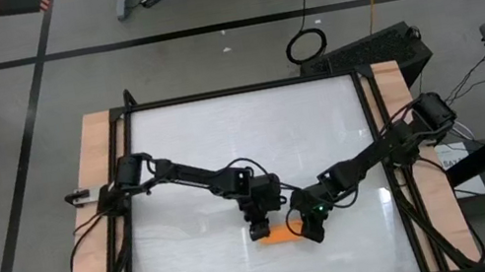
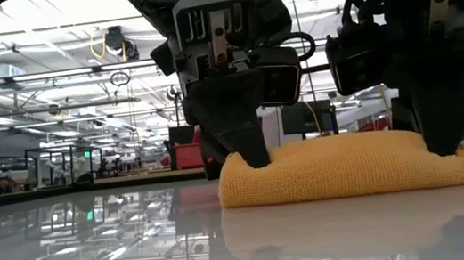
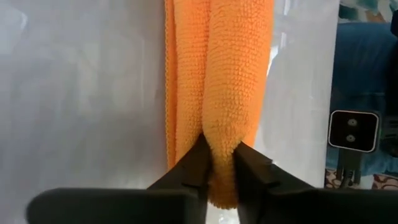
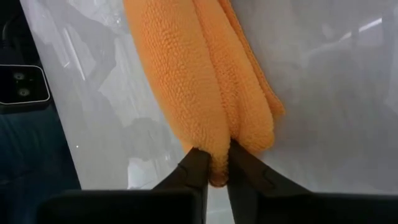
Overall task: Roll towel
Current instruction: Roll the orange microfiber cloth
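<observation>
The orange towel (image 1: 280, 234) lies near the middle of the white table (image 1: 223, 139), toward its near edge. It is gathered into a short thick roll (image 2: 345, 169) with flatter layers beside it (image 3: 180, 93). My left gripper (image 3: 221, 149) is shut on the roll's left end and my right gripper (image 4: 214, 155) on its right end. In the low view the left gripper (image 2: 249, 159) and the right gripper (image 2: 445, 142) both come down onto the towel's ends. My left gripper pinches the rounded roll at its left end (image 3: 221, 134) between its two fingers. The fingers slant down from above and point along the roll. The towel rests on the table. My right gripper pinches the roll's right end (image 4: 214, 146) between its two fingers, slanting down from above and pointing along the roll. That end rests on the table, with the looser folded layers (image 4: 255, 118) bulging beside the fingers.
A black frame rail (image 1: 374, 133) and wooden side boards (image 1: 99, 201) border the table. Both arms reach inward across it and meet at the towel. Bare tabletop lies beyond the towel toward the far edge.
</observation>
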